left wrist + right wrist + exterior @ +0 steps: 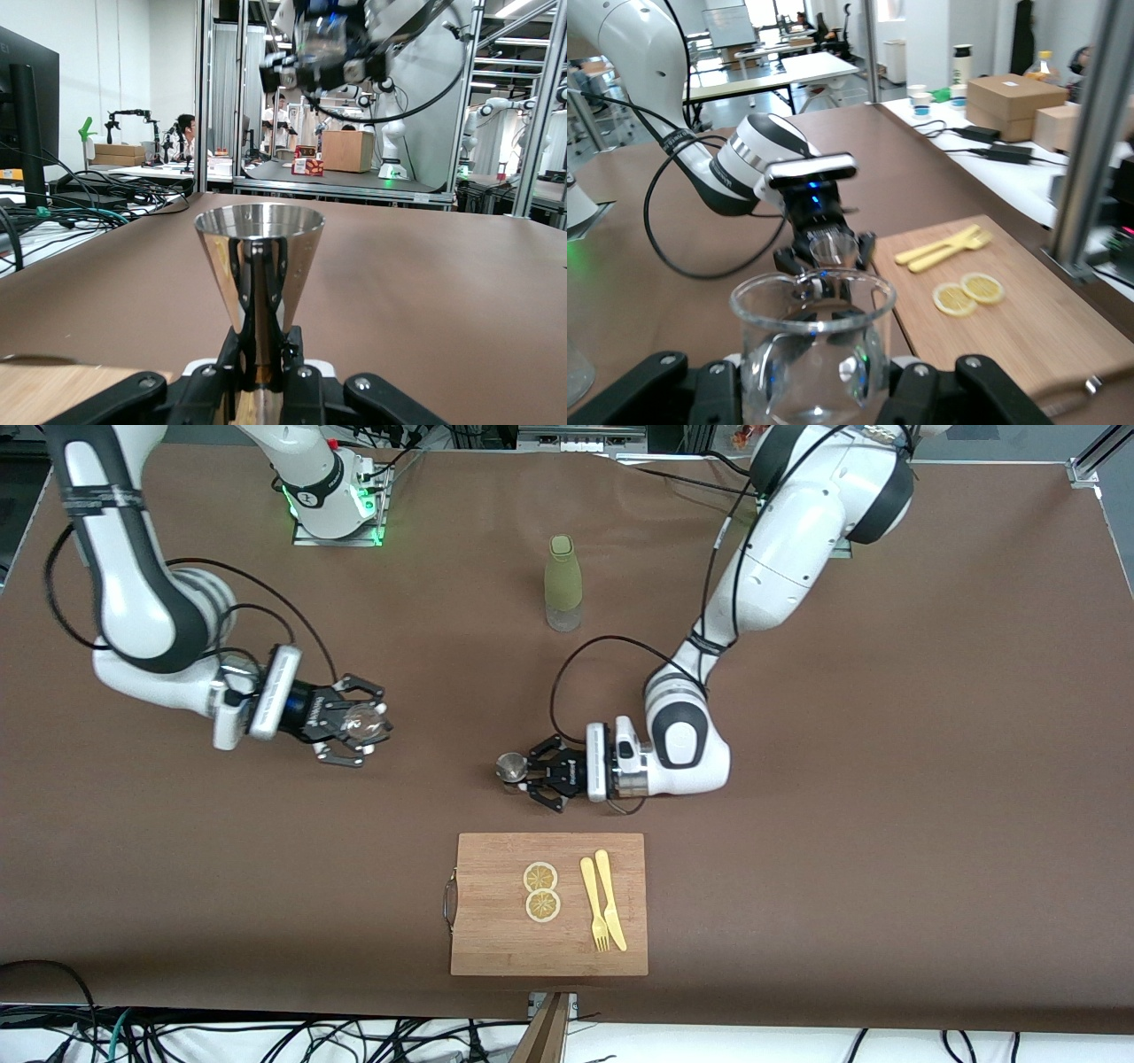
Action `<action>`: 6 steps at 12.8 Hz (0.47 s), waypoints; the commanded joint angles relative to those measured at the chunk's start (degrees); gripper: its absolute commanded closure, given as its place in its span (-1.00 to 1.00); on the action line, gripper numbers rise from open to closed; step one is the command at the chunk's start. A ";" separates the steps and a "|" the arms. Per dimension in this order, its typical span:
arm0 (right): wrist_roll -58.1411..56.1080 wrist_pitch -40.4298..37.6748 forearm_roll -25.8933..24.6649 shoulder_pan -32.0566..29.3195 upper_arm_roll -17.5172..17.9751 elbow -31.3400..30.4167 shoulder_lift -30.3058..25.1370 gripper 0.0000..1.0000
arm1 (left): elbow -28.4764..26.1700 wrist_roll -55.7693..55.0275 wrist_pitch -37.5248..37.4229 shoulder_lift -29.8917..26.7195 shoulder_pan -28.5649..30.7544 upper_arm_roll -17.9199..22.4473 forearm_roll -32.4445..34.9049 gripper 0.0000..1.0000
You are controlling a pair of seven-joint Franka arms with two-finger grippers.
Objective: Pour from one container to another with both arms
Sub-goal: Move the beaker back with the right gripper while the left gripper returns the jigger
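The left gripper (pixel 523 772) is clenched on the steel jigger (pixel 509 767) at its narrow waist. The jigger is upright, long axis vertical, open cone up, and sits just off the edge of the bamboo cutting board (pixel 496 948) that faces the robots' bases. In the left wrist view the jigger (pixel 259 266) rises straight out of the closed fingers (pixel 232 363).

The right gripper (pixel 354 728) grasps the clear glass tumbler (pixel 363 722), mouth up, toward the right arm's end of the table from the cutting board and well apart from the jigger. The right wrist view shows the tumbler (pixel 812 345) seated between the fingers (pixel 917 381), with the left gripper and jigger (pixel 831 248) in line ahead of it.

Governing relation: both vessels are upright and face each other across open table, neither over the other. Judged from this, pouring requires bringing the tumbler rim above the jigger mouth, then tipping the tumbler's axis toward the jigger. The gap is shared; neither arm is clearly nearer a meeting point.

The olive-green bottle (pixel 563 583) stands nearer the bases, clear of both grippers. Lemon slices (pixel 540 890) and a yellow fork and knife (pixel 602 899) lie on the cutting board.
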 commanded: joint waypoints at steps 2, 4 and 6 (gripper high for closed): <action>-2.46 -7.83 -1.13 -1.17 -8.48 -1.67 2.46 0.74 | -9.82 2.81 -6.01 -6.50 6.92 -0.46 8.27 1.00; -7.99 -11.44 -1.22 -2.13 -11.47 -1.58 6.41 0.73 | -12.64 4.65 -10.84 -7.91 11.31 -0.46 10.47 1.00; -15.71 -14.34 -1.14 -4.41 -12.10 -1.14 11.59 0.72 | -15.19 5.18 -14.63 -9.41 16.23 -0.29 15.47 1.00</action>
